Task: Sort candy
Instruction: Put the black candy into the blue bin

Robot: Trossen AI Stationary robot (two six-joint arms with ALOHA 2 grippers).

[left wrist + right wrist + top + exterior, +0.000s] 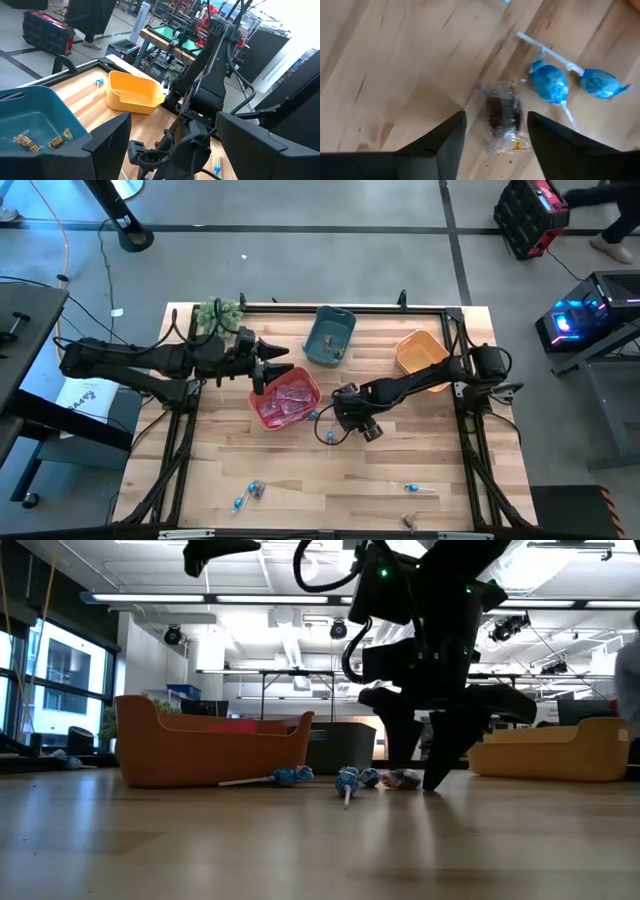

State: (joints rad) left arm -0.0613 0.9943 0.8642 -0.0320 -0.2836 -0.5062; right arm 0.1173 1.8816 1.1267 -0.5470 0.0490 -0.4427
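- Lying close to the table's (300,490) front edge are loose blue lollipops (248,495) toward the front-left corner, with one more blue lollipop (418,488) and a small brownish piece (410,521) toward the front-right corner.
- Near the table's middle, the right gripper (335,423) points down with its fingers (445,142) apart, straddling a brown wrapped candy (503,117) without touching it.
- Just beside that candy, two blue-wrapped lollipops (549,84) lie together on the wood, their white sticks pointing different ways.
- Behind them stands the red bin (285,398), holding flat pink packets (290,397).
- The left gripper (283,366) hovers over the red bin's far-left rim, fingers (107,150) spread wide and holding nothing.
- Farther back, the teal bin (331,336) sits near the far edge with a few brownish pieces (61,137) in it.
- The orange bin (419,352) stands toward the far-right corner, partly under the right arm.
- A green plant (218,311) sits at the far-left corner.
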